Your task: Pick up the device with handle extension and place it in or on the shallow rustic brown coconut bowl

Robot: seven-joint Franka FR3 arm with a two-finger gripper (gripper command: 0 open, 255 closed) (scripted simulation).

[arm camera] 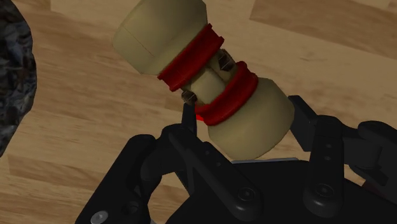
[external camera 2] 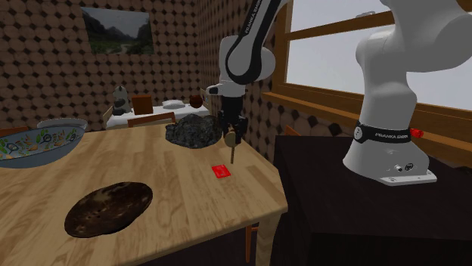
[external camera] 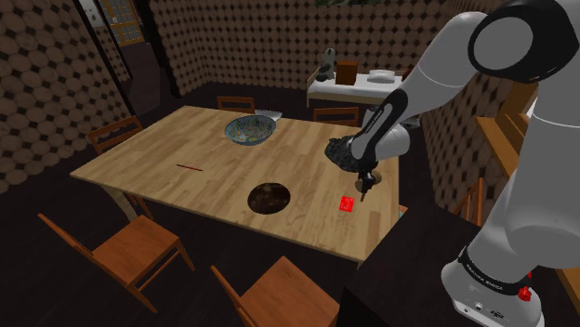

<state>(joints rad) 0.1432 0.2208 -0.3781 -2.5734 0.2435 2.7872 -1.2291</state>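
A beige device (arm camera: 203, 83) with two red rings sits clasped between my black fingers (arm camera: 188, 124). In the second exterior view my gripper (external camera 2: 229, 133) is shut on the device (external camera 2: 231, 140), and its thin handle extension hangs down toward the table's near right part. In the shoulder view the gripper (external camera: 362, 176) hovers close to the table's right edge. The shallow dark brown coconut bowl (external camera: 268, 197) lies on the table to the shoulder view's left of the gripper, and it also shows as the brown bowl (external camera 2: 108, 208).
A dark rock-like lump (external camera: 344, 151) lies just behind the gripper. A small red block (external camera: 348, 203) rests on the wooden table (external camera: 167, 153) below the gripper. A patterned bowl (external camera: 249, 131) stands further back, a thin red stick (external camera: 190, 167) lies left. Chairs ring the table.
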